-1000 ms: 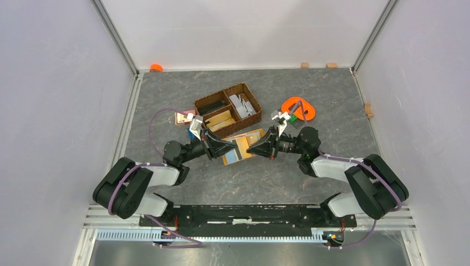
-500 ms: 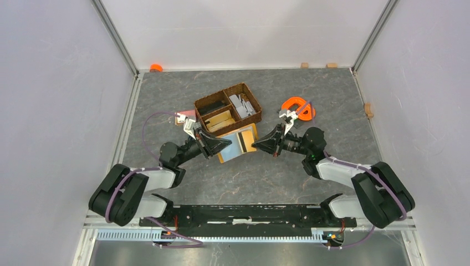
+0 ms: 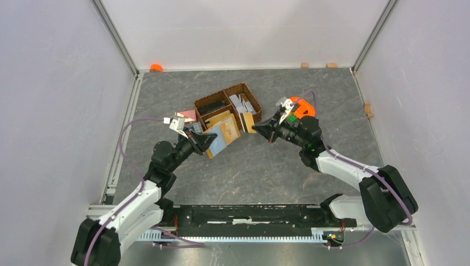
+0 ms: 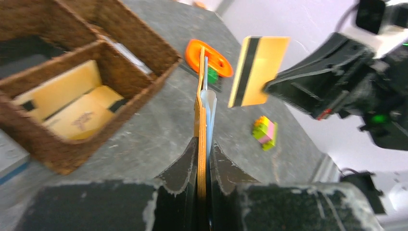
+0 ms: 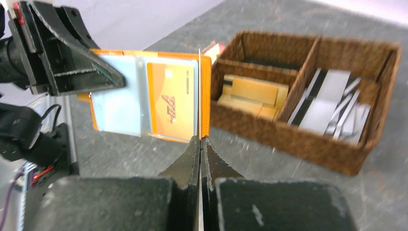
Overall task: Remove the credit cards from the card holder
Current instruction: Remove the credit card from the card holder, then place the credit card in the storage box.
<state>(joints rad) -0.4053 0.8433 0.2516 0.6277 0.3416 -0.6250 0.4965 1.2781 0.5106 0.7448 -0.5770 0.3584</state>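
Observation:
The card holder (image 3: 224, 134) is a mustard-orange wallet, held open and off the table. My left gripper (image 3: 211, 139) is shut on its edge. In the left wrist view the card holder (image 4: 202, 110) shows edge-on between my left gripper's (image 4: 203, 143) jaws. In the right wrist view the card holder (image 5: 154, 98) shows a light blue panel and an orange card (image 5: 172, 98) inside. My right gripper (image 3: 256, 128) is shut on a yellow card with a black stripe (image 3: 249, 122), clear of the holder. This card shows in the left wrist view (image 4: 257, 70) and edge-on in the right wrist view (image 5: 199, 96) between my right gripper's (image 5: 199, 139) jaws.
A brown wicker basket (image 3: 244, 87) with three compartments holds tan and grey cards just behind the holder. An orange plastic ring (image 3: 302, 108) lies behind my right gripper. A small coloured block (image 4: 265, 130) lies on the table. Small items (image 3: 184, 117) lie left of the basket.
The yellow card has come out of the card holder. My right gripper has carried it up and back towards the basket. My left gripper has pulled the holder left.

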